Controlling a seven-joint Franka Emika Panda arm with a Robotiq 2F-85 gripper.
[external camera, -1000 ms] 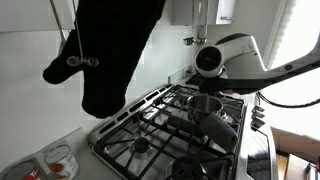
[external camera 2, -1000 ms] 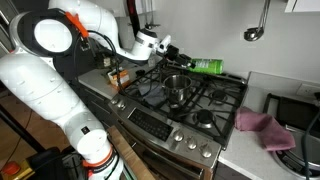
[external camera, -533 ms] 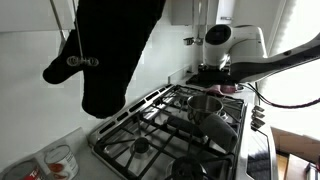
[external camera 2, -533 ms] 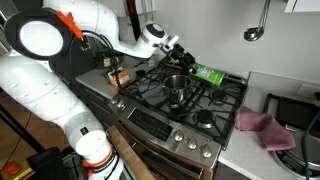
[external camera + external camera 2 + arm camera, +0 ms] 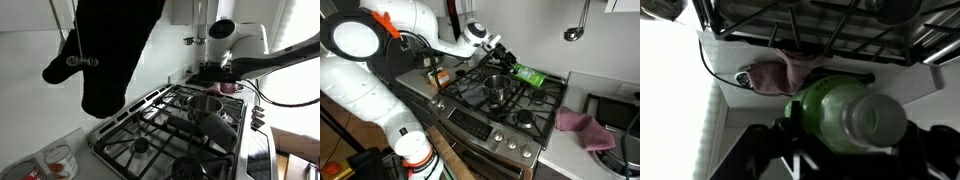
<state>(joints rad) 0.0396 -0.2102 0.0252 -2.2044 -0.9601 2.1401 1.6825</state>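
Observation:
My gripper (image 5: pixel 506 62) is shut on a green plastic bottle (image 5: pixel 528 75) and holds it tilted, neck up, above the back of the gas stove (image 5: pixel 510 105). In the wrist view the green bottle (image 5: pixel 840 115) fills the lower middle between the dark fingers, its open neck (image 5: pixel 875 122) toward the camera. A small steel pot (image 5: pixel 496 86) stands on a burner just below and beside the bottle; it also shows in an exterior view (image 5: pixel 205 104). A pink cloth (image 5: pixel 785 72) lies on the counter beyond the stove.
A pink cloth (image 5: pixel 582 128) lies on the white counter next to the stove. A ladle (image 5: pixel 574 33) hangs on the wall. A black oven mitt (image 5: pixel 110 50) hangs close to one camera. A tin can (image 5: pixel 438 76) stands by the stove's edge. Tin cans (image 5: pixel 58 160) sit on the counter.
The gripper has swung the bottle from level to tilted neck-up and moved it a little farther over the stove's back burners. Little has moved in the last half second.

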